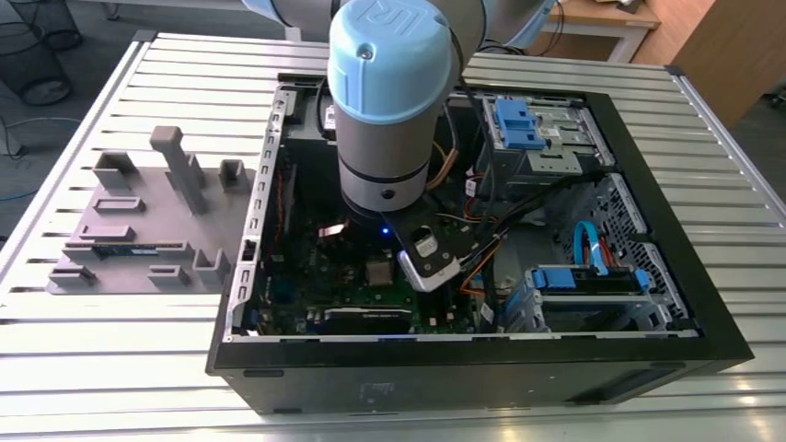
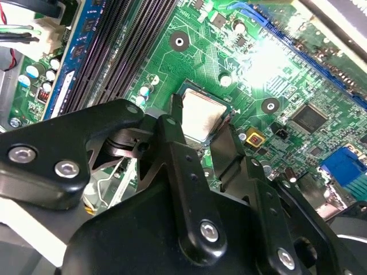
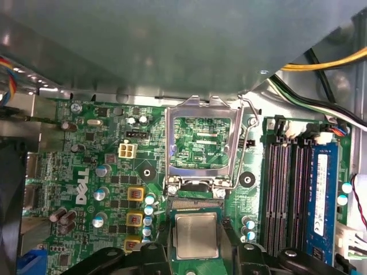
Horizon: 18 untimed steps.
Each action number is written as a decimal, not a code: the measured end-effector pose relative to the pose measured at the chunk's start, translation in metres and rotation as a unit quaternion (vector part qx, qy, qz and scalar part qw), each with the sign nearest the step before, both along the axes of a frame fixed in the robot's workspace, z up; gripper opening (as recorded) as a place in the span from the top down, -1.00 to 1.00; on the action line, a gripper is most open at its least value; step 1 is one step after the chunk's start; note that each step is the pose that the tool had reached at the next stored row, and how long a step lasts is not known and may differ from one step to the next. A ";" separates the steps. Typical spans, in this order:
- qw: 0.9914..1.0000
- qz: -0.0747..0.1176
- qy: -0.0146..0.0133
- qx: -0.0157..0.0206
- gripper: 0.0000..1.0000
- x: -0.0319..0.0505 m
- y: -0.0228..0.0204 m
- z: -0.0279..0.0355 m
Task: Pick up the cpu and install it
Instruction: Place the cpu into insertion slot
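Second wrist view: the gripper (image 2: 200, 123) is closed to the width of the cpu (image 2: 202, 113), with one finger against each of two opposite edges. First wrist view: the cpu lies flat between the fingertips, at the socket on the motherboard (image 3: 97, 172). Just beyond the fingertips, the socket frame (image 3: 170, 143) stands hinged open. Memory slots (image 3: 284, 195) run alongside the gripper.

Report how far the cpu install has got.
Done: the cpu is off the grey tray and down at the motherboard socket. In hand: the gripper has its fingers closed on the chip's sides. Left: the socket frame stands open, so the chip is not locked in.
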State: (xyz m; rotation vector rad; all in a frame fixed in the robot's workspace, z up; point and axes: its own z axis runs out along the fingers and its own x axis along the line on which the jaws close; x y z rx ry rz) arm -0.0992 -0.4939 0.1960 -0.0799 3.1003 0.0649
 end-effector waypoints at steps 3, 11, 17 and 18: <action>1.000 0.000 0.000 0.000 0.06 0.0000 0.0000 -0.0001; 1.000 0.000 0.000 0.000 0.06 0.0000 0.0001 -0.0001; 1.000 0.000 0.000 0.000 -0.09 0.0004 0.0001 -0.0029; 1.000 0.000 0.000 0.000 -0.09 0.0007 0.0001 -0.0037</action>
